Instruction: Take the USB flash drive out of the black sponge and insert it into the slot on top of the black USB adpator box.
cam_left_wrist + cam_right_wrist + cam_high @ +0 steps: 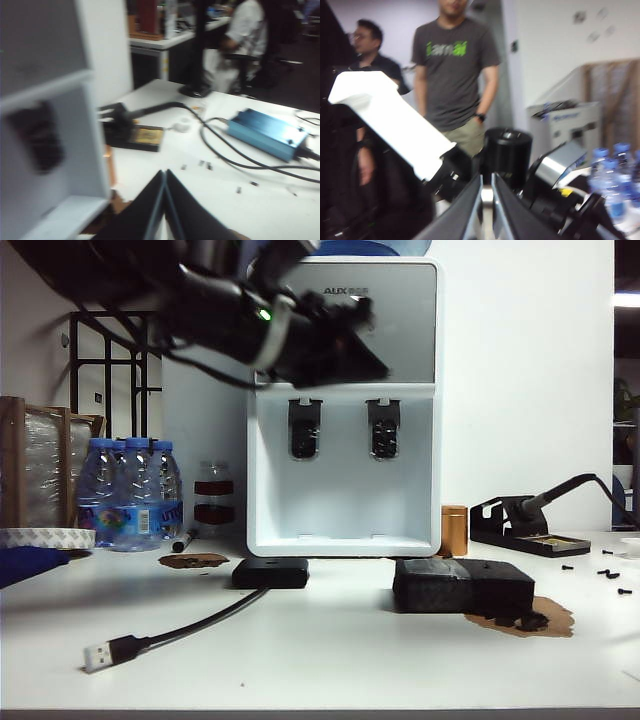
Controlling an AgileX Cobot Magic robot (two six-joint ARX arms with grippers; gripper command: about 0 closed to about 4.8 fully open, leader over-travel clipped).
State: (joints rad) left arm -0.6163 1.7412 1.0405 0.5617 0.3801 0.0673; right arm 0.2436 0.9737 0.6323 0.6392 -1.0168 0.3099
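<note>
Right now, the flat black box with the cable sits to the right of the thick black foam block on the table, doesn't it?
No, it is the other way round. The exterior view shows the flat black box to the left of the black foam block; its cable runs off toward the front left of the table.

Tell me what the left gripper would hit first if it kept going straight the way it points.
Likely the soldering iron stand beyond the shut left gripper; depth is hard to judge in the blur.
</note>
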